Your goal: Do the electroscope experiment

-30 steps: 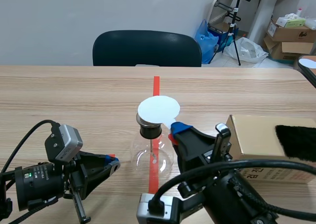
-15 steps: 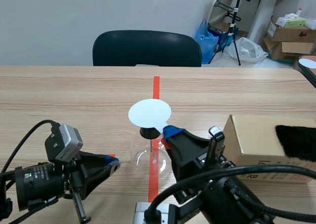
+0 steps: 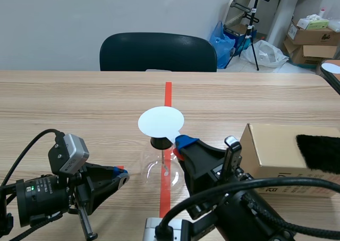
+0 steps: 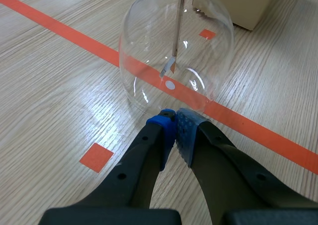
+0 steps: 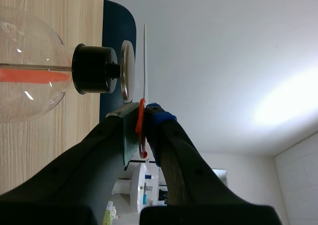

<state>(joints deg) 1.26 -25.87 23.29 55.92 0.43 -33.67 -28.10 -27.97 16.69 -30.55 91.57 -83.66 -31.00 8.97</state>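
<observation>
The electroscope is a clear glass flask (image 3: 162,172) with a black stopper (image 5: 92,69) and a metal top plate (image 5: 127,70). A rod (image 4: 179,21) with small foil leaves (image 4: 168,66) hangs inside it. My right gripper (image 3: 180,143) is shut on the orange handle (image 5: 141,130) of a white disc (image 3: 161,122). It holds the disc flat just over the top plate, and a narrow gap shows in the right wrist view. My left gripper (image 3: 121,176) is shut on nothing and sits low on the table, its tips (image 4: 175,130) right by the flask's base.
A cardboard box (image 3: 287,150) with a black furry pad (image 3: 319,151) on top stands right of the flask, close beside my right arm. A dark chair (image 3: 158,52) stands behind the table's far edge. Orange tape runs under the flask.
My right gripper has carried the white disc left and slightly down, so it now covers the flask's top plate. Nothing has moved in the last half second. The left arm is still.
</observation>
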